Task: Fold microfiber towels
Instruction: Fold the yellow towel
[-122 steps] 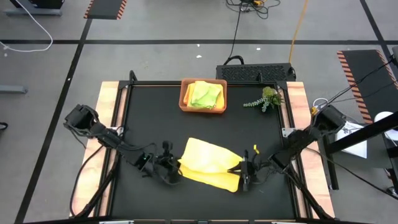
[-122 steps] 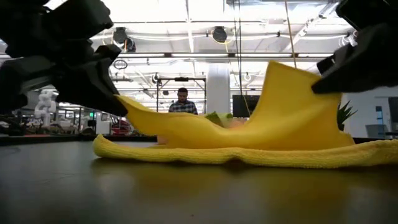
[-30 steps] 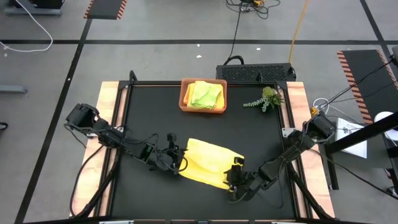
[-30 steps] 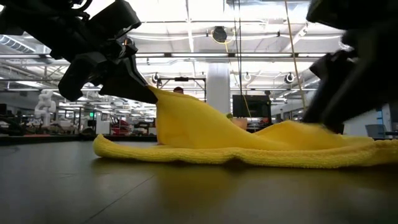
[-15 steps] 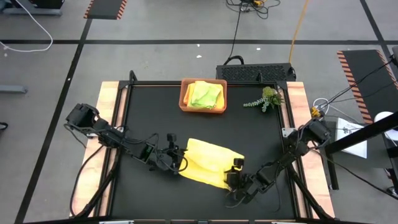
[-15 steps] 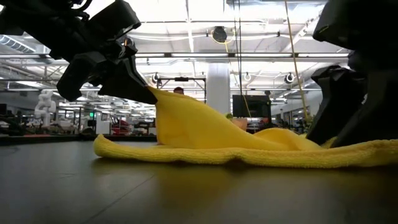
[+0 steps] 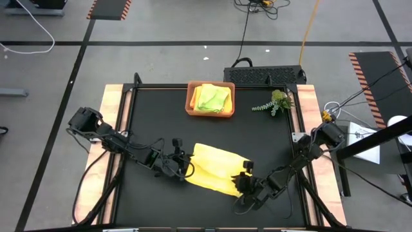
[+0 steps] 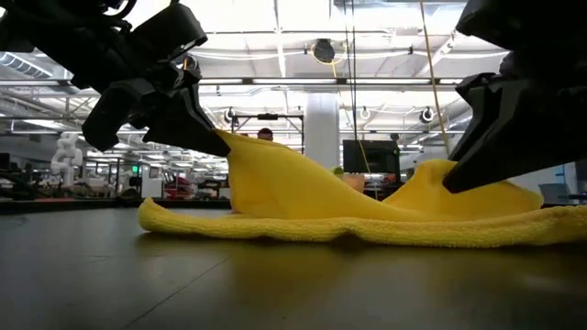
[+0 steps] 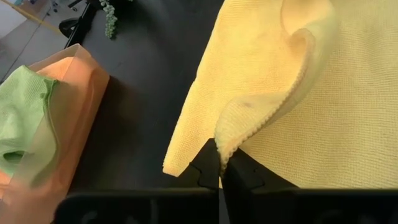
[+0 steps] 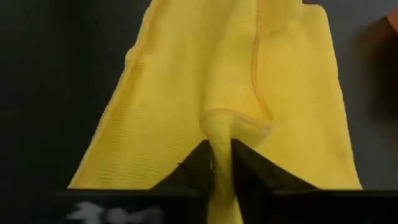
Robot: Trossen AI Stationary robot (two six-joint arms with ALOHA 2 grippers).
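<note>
Both grippers — left (image 7: 182,166), right (image 7: 243,181) — pinch yellow towel (image 7: 215,169) edges, lifted. Mid-fold; next: carry edges across, lay flat.

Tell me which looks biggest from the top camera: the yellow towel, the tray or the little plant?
1. Yellow towel, a bit bigger than the tray.
2. Tray, close behind.
3. Plant, clearly the smallest.

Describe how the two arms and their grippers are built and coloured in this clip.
Both arms are black, slim, multi-jointed links with bulkier housings at the table's side edges and thin dark cables looping alongside. The left gripper and right gripper each end in two dark, wedge-shaped fingers. No coloured markings are visible on the arms themselves.
</note>
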